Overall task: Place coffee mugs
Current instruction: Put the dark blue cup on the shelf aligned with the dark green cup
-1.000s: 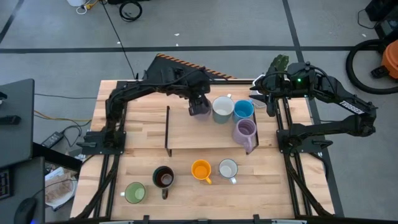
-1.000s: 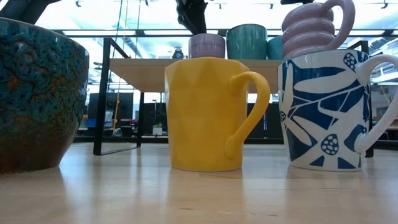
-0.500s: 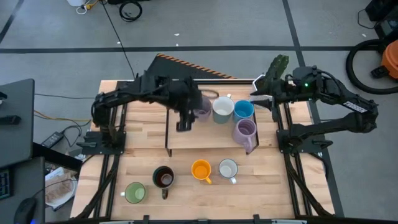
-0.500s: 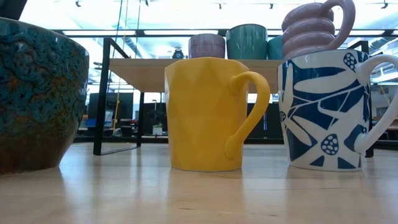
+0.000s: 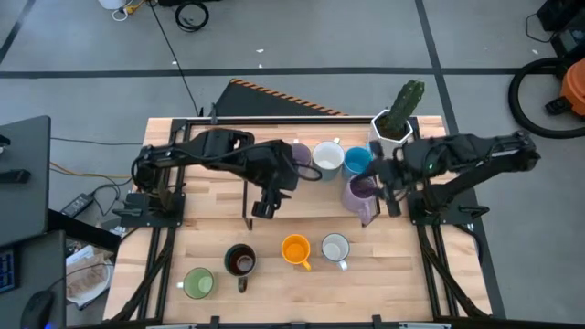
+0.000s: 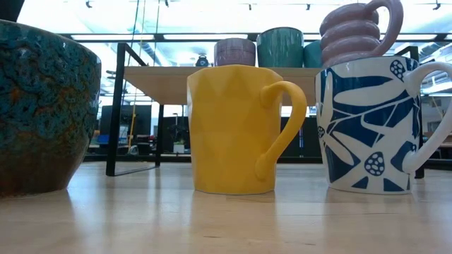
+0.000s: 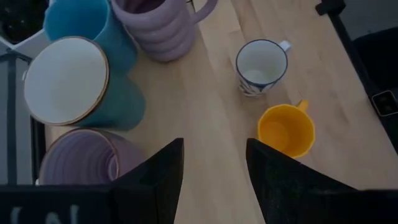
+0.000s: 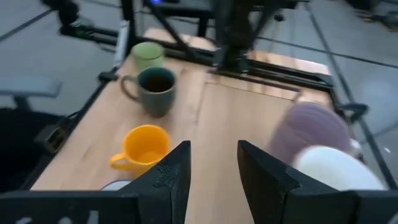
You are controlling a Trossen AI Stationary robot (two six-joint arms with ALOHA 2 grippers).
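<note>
- 4 coffee mugs stand on a raised wooden shelf [image 5: 302, 196]: lavender mug [image 5: 297, 157], white mug [image 5: 328, 158], blue mug [image 5: 357, 162], ribbed purple mug [image 5: 359, 195].
- 4 more stand on the table [image 5: 402, 283] in front: green mug [image 5: 198, 283], dark mug [image 5: 240, 261], orange mug [image 5: 295, 249], patterned white mug [image 5: 335, 249].
- Left gripper [image 5: 261, 203] hovers above the shelf's left part, fingers spread, empty.
- Right gripper [image 5: 391, 185] hovers beside the ribbed purple mug, fingers spread, empty.

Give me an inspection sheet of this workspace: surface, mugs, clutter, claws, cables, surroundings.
Surface: wooden table with a raised shelf.
Mugs: four on the shelf; orange mug, patterned white mug, dark mug and green mug on the table.
Clutter: cactus planter.
Claws: left claw open, empty, over the shelf; right claw open, empty, beside the ribbed purple mug.
Cables: black cable on the floor.
Surroundings: grey floor, vacuum.
</note>
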